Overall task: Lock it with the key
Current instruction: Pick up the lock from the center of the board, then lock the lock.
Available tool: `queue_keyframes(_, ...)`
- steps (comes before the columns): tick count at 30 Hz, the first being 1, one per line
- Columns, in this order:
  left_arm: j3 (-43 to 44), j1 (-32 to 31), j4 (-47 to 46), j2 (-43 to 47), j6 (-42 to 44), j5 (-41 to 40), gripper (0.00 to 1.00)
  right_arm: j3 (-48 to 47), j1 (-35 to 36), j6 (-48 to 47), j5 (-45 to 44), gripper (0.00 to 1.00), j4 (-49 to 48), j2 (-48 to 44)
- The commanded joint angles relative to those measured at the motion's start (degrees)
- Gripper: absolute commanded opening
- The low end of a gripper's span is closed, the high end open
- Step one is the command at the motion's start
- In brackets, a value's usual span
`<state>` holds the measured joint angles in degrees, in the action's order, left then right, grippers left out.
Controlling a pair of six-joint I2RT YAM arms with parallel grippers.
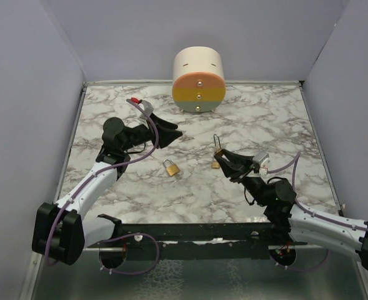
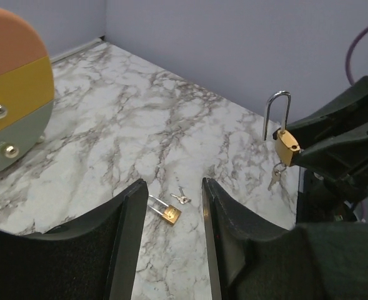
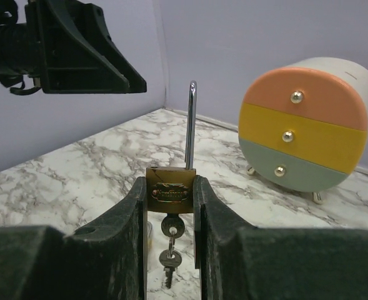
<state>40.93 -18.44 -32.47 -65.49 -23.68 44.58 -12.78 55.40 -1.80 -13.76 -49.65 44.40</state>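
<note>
Right gripper (image 1: 226,161): nearest the right wrist lens; its jaws are pinched narrow on the flat sides of the brass padlock (image 3: 170,192).
Why held so: the body is upright and clear of the table (image 1: 265,119), so both the shackle (image 3: 191,125) above and the keys (image 3: 169,250) below stay reachable; that is my reading.
Task's thing: from above it sits just at 3 o'clock of the table's middle. The shackle appears raised, and one key looks seated in the keyhole with another hanging under it.
Left gripper (image 1: 170,133): at about 10 o'clock of the middle, aimed toward the held lock, jaws part-way apart with nothing between them. It is probably there to work the shackle or the key.
Second padlock (image 2: 168,212): lying flat at 8 o'clock, a small key (image 2: 182,199) just beside it, below the left fingers.
Drawer unit (image 1: 198,78): at 12 o'clock, well apart.
In the way: nothing between the two grippers; the dangling keys may swing when touched.
</note>
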Motion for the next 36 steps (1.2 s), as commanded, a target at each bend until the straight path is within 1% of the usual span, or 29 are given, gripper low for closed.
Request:
queue_keyframes(1, 3.8, -0.5, -7.1, -2.0, -1.8, 12.2, 0.42, 2.7, -0.1, -2.8, 7.0, 0.01, -5.6, -4.7)
queue_keyframes(4, 6.0, -1.8, -7.5, -3.7, -1.6, 16.4, 0.40, 3.2, -0.1, -3.6, 9.3, 0.01, -4.7, -7.1)
queue_keyframes(7, 8.1, -4.8, -7.7, -5.0, -0.4, 20.2, 0.37, 2.7, -0.2, -4.3, 11.8, 0.01, -2.8, -7.9)
queue_keyframes(10, 9.4, -7.8, -7.7, -5.8, 0.6, 22.2, 0.36, 2.4, -0.1, -4.2, 14.1, 0.01, -2.0, -8.3)
queue_keyframes(17, 10.0, -12.5, -7.6, -4.8, 4.4, 26.1, 0.42, 2.2, -0.1, -3.9, 16.6, 0.01, -0.2, -9.4)
queue_keyframes(23, 10.1, -13.1, -7.6, -4.0, 4.6, 24.0, 0.42, 2.3, -0.2, -3.5, 16.0, 0.01, -0.2, -9.3)
queue_keyframes(33, 11.8, -13.5, -7.7, -5.9, 1.6, 17.8, 0.42, 1.6, -0.2, -3.6, 17.1, 0.01, 1.0, -8.1)
queue_keyframes(36, 12.3, -13.7, -7.7, -6.7, 1.0, 17.0, 0.42, 1.4, -0.2, -3.5, 17.0, 0.01, 1.0, -7.7)
